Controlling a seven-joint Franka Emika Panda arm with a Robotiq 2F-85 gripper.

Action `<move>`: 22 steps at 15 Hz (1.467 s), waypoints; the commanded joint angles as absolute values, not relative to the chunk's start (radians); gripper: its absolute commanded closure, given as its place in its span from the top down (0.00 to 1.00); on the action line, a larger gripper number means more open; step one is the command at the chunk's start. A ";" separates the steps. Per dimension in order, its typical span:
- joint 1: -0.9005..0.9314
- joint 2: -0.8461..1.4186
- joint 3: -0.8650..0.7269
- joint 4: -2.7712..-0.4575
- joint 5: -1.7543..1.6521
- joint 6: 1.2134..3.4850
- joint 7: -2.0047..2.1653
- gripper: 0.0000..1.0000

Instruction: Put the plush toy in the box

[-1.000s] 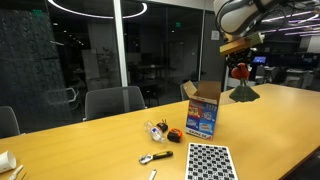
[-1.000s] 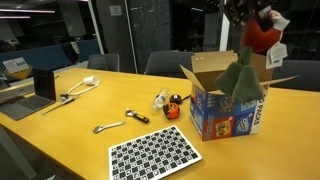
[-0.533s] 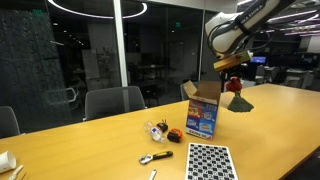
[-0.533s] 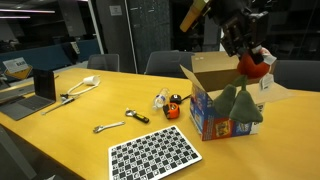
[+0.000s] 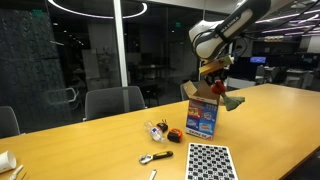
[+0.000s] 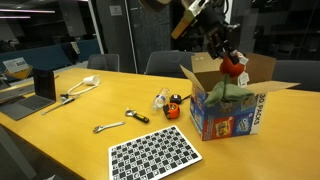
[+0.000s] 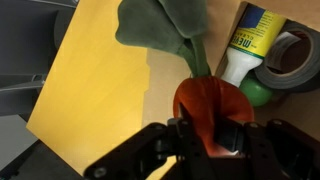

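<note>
Red-orange and dark green plush toy (image 6: 233,68): gripped by its round red top in the end effector (image 6: 224,52), which is clamped closed on it. In the wrist view the dark fingers (image 7: 240,140) press the red top from both sides, and the green cloth trails away from them.

Position of toy: at one edge of the open top of the box (image 6: 226,112). The red top sits just above the rim. The floppy green cloth droops outside the opening, past one upper edge. Whether the cloth touches the cardboard cannot be told.

Box: brown cardboard carton, upright on the counter (image 6: 60,135), flaps standing open, blue printed front with red and white marks.

Seen past the toy in the wrist view, lying on brown cardboard: a white bottle (image 7: 245,45) with a yellow label, and just beside it a grey roll of tape (image 7: 297,58).

Counter: yellow wood, long, with office chairs (image 5: 113,100) along its far side.

Also on the counter:
- Checkered board (image 6: 155,153), black and white, flat, in front of the box and apart from it.
- Orange-and-black gadget (image 6: 173,106), small and round, near the box's side.
- Wrench (image 6: 108,127), metal, lying well apart from the box.
</note>
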State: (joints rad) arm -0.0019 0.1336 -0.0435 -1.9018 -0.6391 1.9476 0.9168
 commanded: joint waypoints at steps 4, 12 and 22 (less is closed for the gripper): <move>0.040 0.236 -0.033 -1.783 -0.615 1.903 0.866 0.59; 0.057 0.241 -0.043 -1.751 -0.609 1.854 0.826 1.00; 0.035 -0.248 -0.013 -1.993 -0.485 1.750 0.597 1.00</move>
State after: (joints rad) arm 0.0439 -0.0510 -0.0349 -1.8472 -0.5672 1.7099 0.7026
